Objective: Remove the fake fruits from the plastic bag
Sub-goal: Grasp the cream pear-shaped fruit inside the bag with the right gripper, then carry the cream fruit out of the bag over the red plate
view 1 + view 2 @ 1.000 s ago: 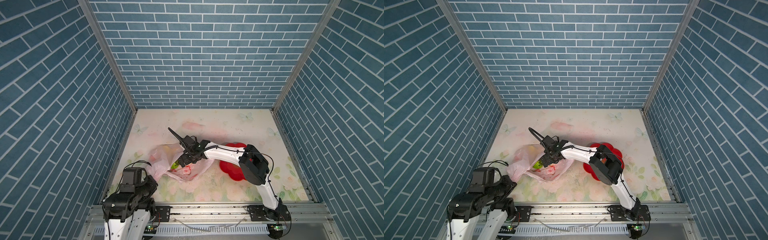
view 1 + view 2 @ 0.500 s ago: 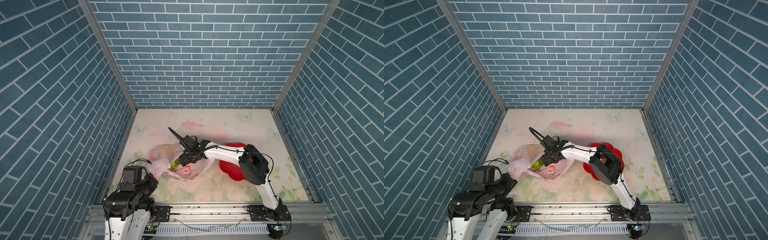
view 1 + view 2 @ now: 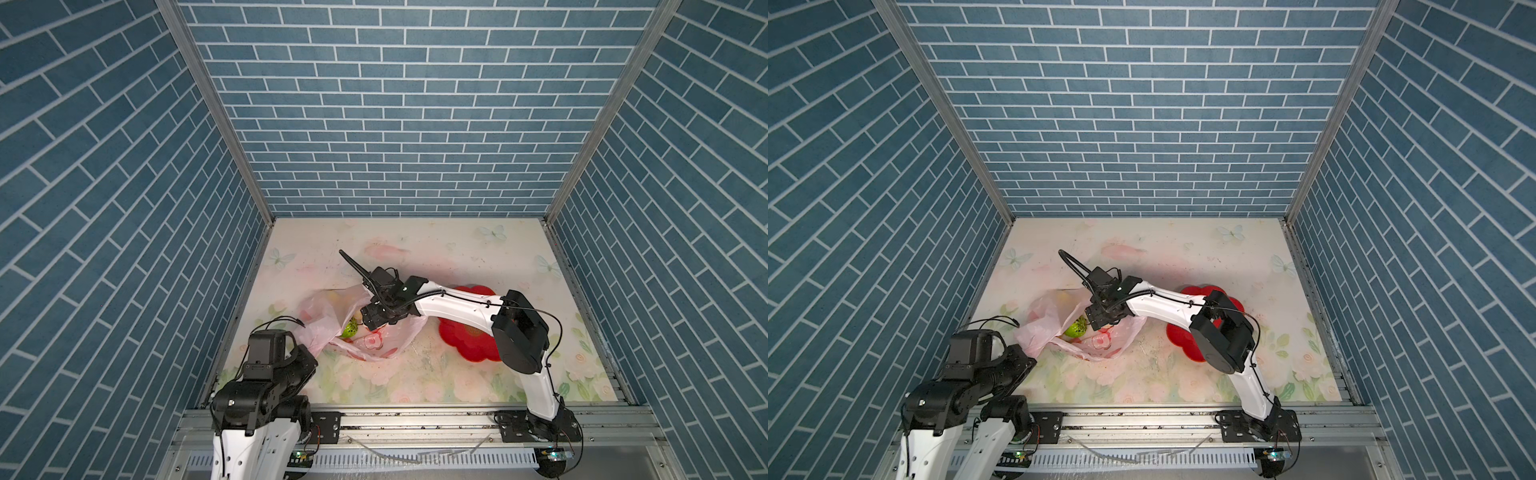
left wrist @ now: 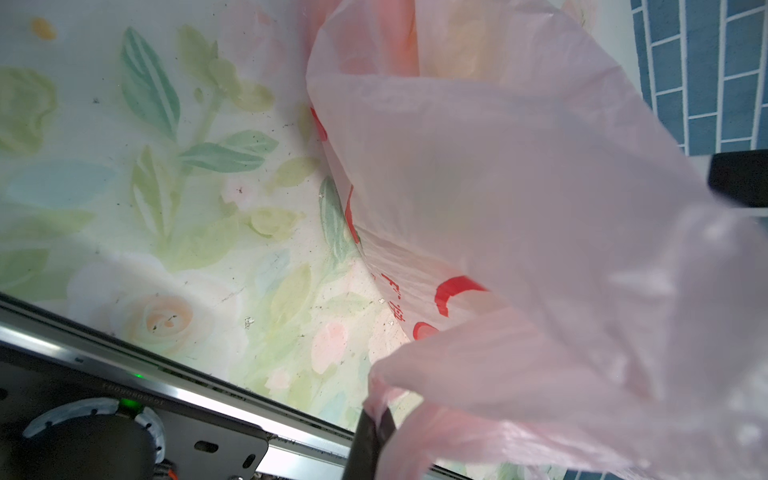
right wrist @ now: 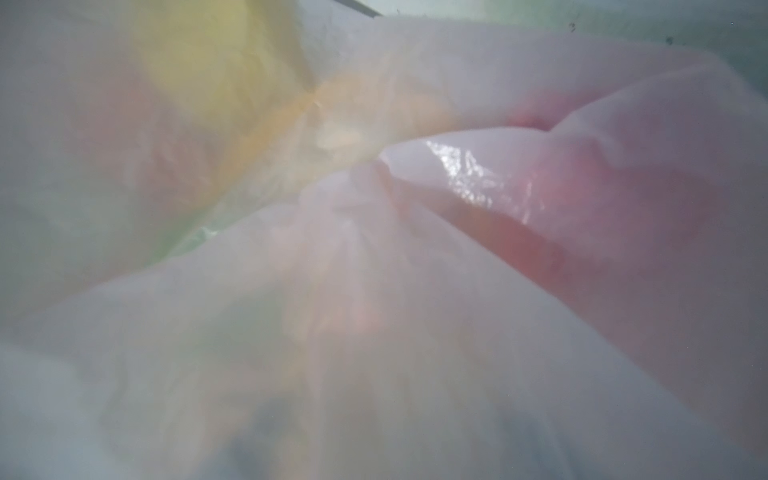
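Pink crinkly film is most of what gets seen here, lol. One plastic bag (image 3: 374, 345) is slumped on the desk (image 3: 415, 249), its long side stretched from the left hand (image 4: 376, 415) across to the right hand (image 3: 372, 318). Its mouth is turned up toward the right hand.

A fold of the bag's edge is pinched tight in the left hand, which is pressed together on it. The right hand is buried in the bag's mouth. Whether it's spread or clamped can't be told, since its wrist view is smothered in film.

Of the fake fruits, one green bumpy ball (image 3: 350, 329) is clearly seen, just beside the right hand on the side toward the left hand. One yellow lump (image 3: 332, 296) is made out through the film, farther out from the left hand. The rest can't be counted.

One red flower-shaped plate (image 3: 473, 345) is parked behind the right hand, partly under its arm. A pale floral print is spread over the desk, and it's boxed in on three sides by blue brick-pattern walls (image 3: 415, 124).
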Robot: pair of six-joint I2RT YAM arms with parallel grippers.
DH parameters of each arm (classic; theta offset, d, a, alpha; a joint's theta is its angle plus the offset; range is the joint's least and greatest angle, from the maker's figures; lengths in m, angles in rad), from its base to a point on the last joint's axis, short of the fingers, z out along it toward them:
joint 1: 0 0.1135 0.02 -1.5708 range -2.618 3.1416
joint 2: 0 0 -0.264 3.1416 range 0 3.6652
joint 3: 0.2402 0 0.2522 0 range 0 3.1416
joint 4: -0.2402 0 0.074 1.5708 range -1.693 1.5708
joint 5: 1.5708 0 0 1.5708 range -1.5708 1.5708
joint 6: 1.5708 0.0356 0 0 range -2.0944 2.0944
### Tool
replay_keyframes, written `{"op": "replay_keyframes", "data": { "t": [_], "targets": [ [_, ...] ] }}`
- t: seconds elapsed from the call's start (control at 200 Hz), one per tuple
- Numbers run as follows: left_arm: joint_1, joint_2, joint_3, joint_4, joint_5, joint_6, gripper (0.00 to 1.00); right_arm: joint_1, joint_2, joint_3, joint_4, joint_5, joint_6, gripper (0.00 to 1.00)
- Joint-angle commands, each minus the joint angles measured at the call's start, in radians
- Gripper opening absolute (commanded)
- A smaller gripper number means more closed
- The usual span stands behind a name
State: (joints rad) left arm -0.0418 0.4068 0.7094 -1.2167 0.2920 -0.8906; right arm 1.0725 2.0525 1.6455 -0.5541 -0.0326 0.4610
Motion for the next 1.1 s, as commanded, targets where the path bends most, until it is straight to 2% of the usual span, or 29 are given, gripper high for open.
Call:
{"op": "replay_keyframes", "data": {
  "t": [0.0, 0.32, 0.515, 0.97, 1.095],
  "targets": [
    [-0.003, 0.024, -0.008, 0.055, -0.007, 0.006, 0.0, 0.004, -0.075, -0.01, -0.051, 0.011, -0.046, 0.58],
    [-0.003, 0.155, 0.067, 0.202, -0.027, 0.017, 0.0, 0.012, -0.161, -0.004, -0.093, -0.027, -0.088, 0.55],
    [-0.003, 0.212, 0.122, 0.23, -0.043, 0.038, 0.0, 0.011, -0.202, 0.027, -0.093, -0.038, -0.093, 0.54],
    [-0.004, 0.142, 0.042, 0.218, -0.006, 0.019, 0.0, 0.01, -0.192, 0.212, -0.021, -0.029, -0.103, 0.51],
    [-0.005, 0.126, 0.04, 0.205, 0.001, 0.019, 0.0, 0.001, -0.174, 0.286, 0.005, 0.012, -0.112, 0.5]
  ]
}}
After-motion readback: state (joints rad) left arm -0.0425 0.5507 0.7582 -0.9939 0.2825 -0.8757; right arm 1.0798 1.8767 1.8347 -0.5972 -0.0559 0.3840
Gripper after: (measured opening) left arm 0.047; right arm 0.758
